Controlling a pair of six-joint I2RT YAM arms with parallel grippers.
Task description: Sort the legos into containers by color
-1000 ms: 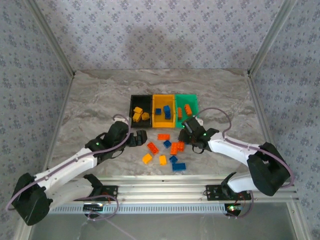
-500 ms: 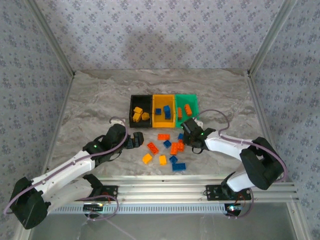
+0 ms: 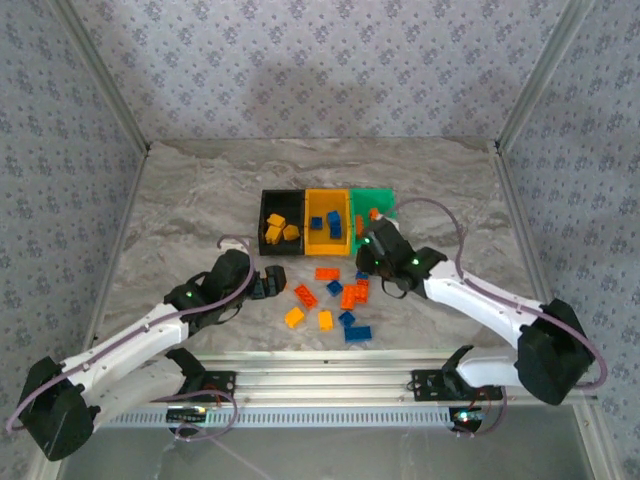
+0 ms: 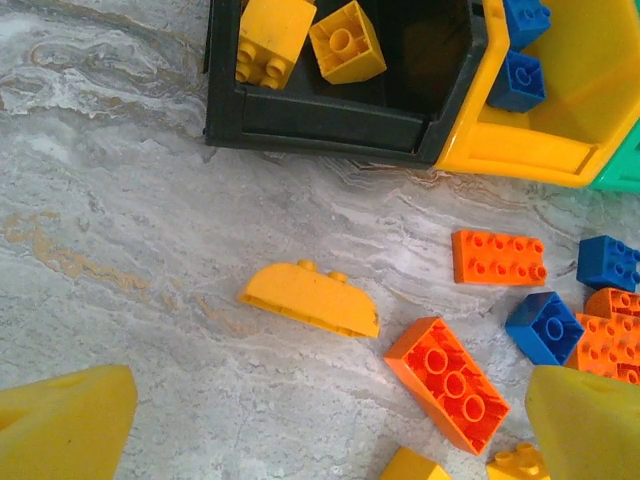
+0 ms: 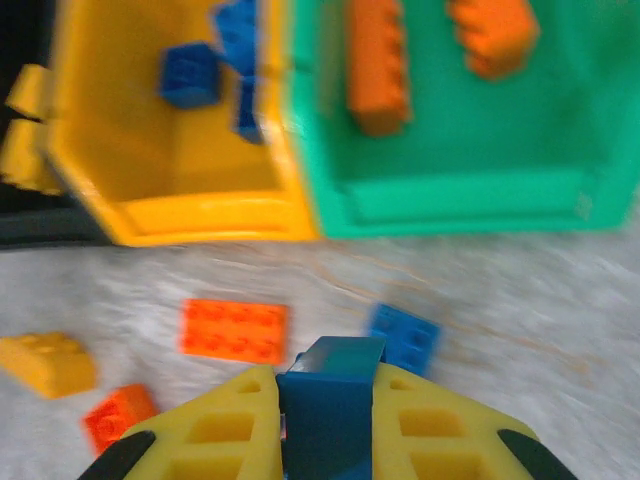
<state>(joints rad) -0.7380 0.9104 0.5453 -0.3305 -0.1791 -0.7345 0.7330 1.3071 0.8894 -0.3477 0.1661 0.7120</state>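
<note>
Top: right gripper [image 3: 368, 258] hides near-right corner of green bin [image 3: 386, 197]; loose legos [image 3: 340, 300] lie twd worktop [image 3: 190, 190] near edge, far half open. L wrist: left gripper [image 4: 325, 430] jaws spread wide, black bin [image 4: 320, 125] cut off at top. R wrist: blurry; I see jaws pinching blue brick [image 5: 330, 405] off the worktop, near side of yellow bin [image 5: 190, 215]

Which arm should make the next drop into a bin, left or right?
Right. The right gripper is shut on a blue brick just short of the yellow bin, where other blue bricks already lie. The left gripper is open and empty over the loose bricks.
</note>
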